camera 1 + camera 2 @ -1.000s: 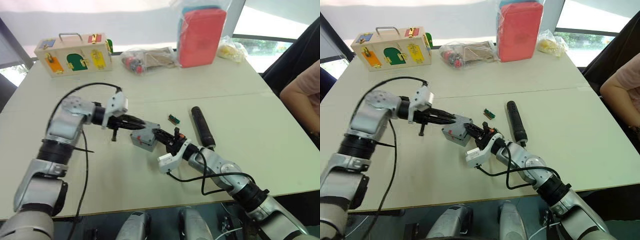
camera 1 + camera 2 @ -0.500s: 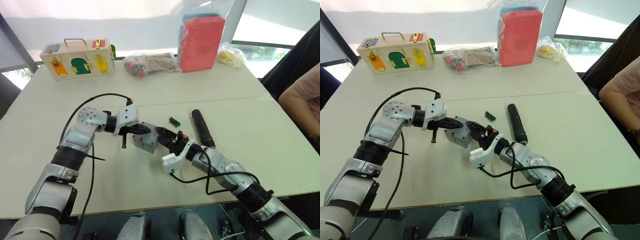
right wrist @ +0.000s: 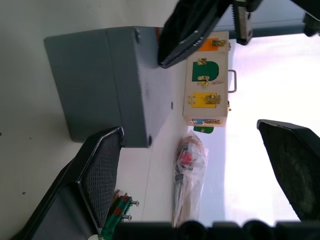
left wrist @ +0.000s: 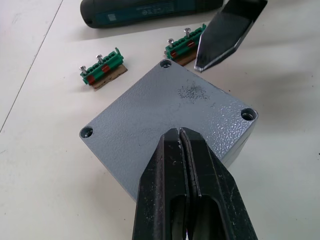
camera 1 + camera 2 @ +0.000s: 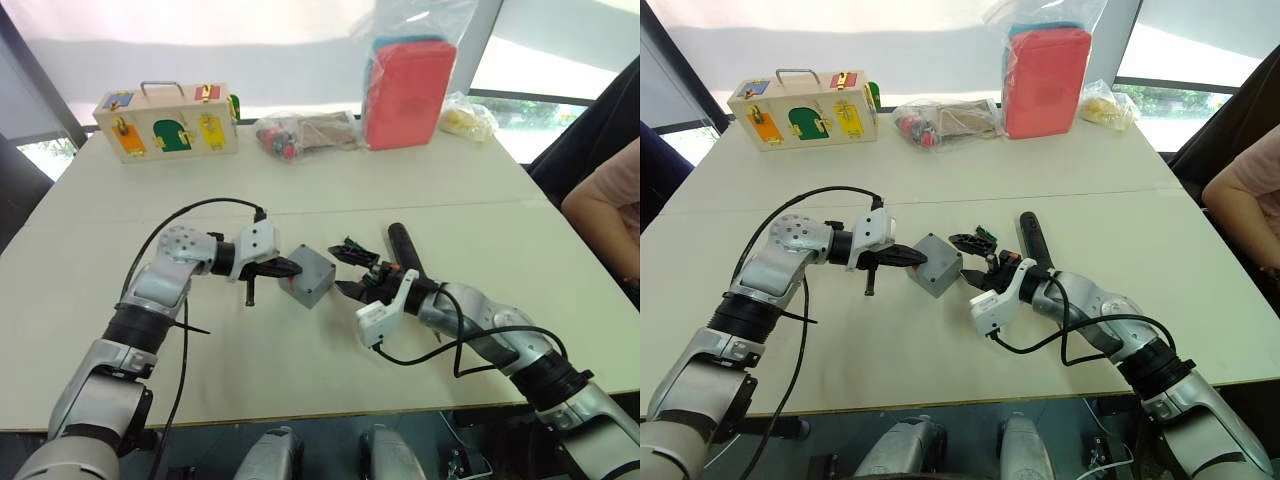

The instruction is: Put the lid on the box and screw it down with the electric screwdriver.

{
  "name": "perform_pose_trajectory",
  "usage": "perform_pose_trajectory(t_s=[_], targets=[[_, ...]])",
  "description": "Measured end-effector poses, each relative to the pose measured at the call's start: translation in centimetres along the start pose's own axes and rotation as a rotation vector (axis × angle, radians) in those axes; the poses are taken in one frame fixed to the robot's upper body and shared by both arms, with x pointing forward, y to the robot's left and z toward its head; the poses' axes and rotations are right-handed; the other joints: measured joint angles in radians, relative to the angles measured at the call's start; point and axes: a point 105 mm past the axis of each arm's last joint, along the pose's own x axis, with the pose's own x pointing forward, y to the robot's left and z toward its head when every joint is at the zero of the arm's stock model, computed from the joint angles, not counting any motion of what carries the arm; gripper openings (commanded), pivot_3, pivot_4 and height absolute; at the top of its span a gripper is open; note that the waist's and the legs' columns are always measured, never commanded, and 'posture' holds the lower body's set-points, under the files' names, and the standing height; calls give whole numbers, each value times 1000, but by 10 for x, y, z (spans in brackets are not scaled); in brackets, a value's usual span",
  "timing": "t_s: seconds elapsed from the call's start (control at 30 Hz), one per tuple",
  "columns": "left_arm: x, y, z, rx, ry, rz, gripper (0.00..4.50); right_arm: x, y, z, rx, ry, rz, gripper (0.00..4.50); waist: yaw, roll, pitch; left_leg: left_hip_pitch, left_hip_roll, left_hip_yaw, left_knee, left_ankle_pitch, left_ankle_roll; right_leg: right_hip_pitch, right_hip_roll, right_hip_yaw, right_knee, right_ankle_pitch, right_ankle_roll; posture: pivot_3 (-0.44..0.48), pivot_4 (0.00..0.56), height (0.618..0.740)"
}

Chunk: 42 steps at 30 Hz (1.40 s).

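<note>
The grey box [image 5: 936,265] sits mid-table, tilted. The lid [image 4: 170,107] lies on it as a flat textured face with screw holes at its corners. My left gripper [image 5: 915,258] is shut, and its tips [image 4: 179,137] rest on the lid's near edge. My right gripper [image 5: 970,260] stands open just right of the box, with nothing between its fingers [image 3: 100,170]. One of its fingertips [image 4: 230,30] hovers past the lid's far corner. The black electric screwdriver [image 5: 403,250] lies on the table behind the right gripper.
Two green terminal blocks [image 4: 102,67] lie between the box and the screwdriver. At the far edge stand a wooden box with coloured doors [image 5: 168,122], a plastic bag of parts [image 5: 300,130] and a red pack [image 5: 408,90]. A person's arm [image 5: 605,200] is at the right.
My right gripper has opened wide and let go of the box, drawing back a little to the right. The left gripper has closed against the lid. The camera view has shifted.
</note>
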Motion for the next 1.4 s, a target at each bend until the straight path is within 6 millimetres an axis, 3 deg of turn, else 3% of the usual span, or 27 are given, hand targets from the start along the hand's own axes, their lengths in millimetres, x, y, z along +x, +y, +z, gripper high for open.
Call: perform_pose_trajectory(t_s=[0.13, 0.23, 0.27, 0.37, 0.5, 0.63, 0.7, 0.83, 1.03, 1.2, 1.4], targets=[[1, 0, 0, -1, -4, 7, 0, 0, 1, 6, 56, -40, 28, 4473, 1, 0, 0, 0, 0, 0, 0, 0, 0, 0, 0, 0, -1, 0, 0, 0, 150, 740], [2, 0, 2, -25, -15, 24, 0, 2, -3, 4, 274, -18, 23, 4473, 1, 0, -1, 0, 0, -1, 0, 0, 0, 1, 0, 0, -2, 0, 0, 0, 150, 740], [2, 0, 4, -30, -23, 27, 0, 2, -3, 3, 347, -11, 29, 4275, 1, 0, 0, -1, 0, -1, 0, 0, 0, 1, 0, 0, -2, 0, 0, 0, 150, 740], [-2, 0, 5, -96, -59, 41, 0, -1, -2, -3, 634, 38, 49, 3492, -2, 0, 0, -4, 0, -1, 0, 0, 1, -3, 0, 0, -2, 0, 0, 0, 150, 740], [-10, 6, 9, -138, -80, 100, 0, -8, -2, -9, 863, 88, 82, 2379, -3, 0, 1, -7, 0, -2, 0, -1, 0, -6, 0, 0, -3, 0, 0, 0, 150, 740], [-29, 21, 10, -148, -89, 220, 0, -9, 11, -4, 1033, 120, 140, 615, -3, 0, 1, -6, 0, -2, 0, -1, 1, -6, 0, 0, -3, 0, 0, 0, 150, 740], [-36, 27, 4, -162, -81, 275, 0, -7, 17, 0, 1104, 133, 167, 30, -3, 0, 1, -6, 0, -2, 0, -1, 1, -6, 0, 0, -3, 0, 0, 0, 150, 740], [-39, 25, -24, -218, -27, 328, 0, -6, 27, 8, 1153, 145, 233, 30, -3, 1, 1, -7, 0, -2, -1, -1, 1, -7, 0, 0, -3, 0, 0, 0, 150, 740], [-31, 23, -48, -241, 16, 356, 0, 8, 34, 12, 1194, 169, 240, 30, 3, 0, 2, -7, -1, -2, -1, -1, 1, -7, -1, 0, -3, 0, 0, 0, 150, 740], [-11, 13, -48, -231, -1, 296, 0, 18, 33, 8, 1167, 186, 251, 30, 1, 0, 2, -8, -1, -2, -1, -1, 0, -8, -1, 0, -3, 1, 0, 0, 150, 740], [-6, -1, -50, -240, -1, 218, 0, 24, 43, 5, 1160, 206, 303, 30, -9, 0, 2, -8, -1, -2, -1, -1, 0, -9, -1, 0, -3, 0, 0, 0, 150, 740]])
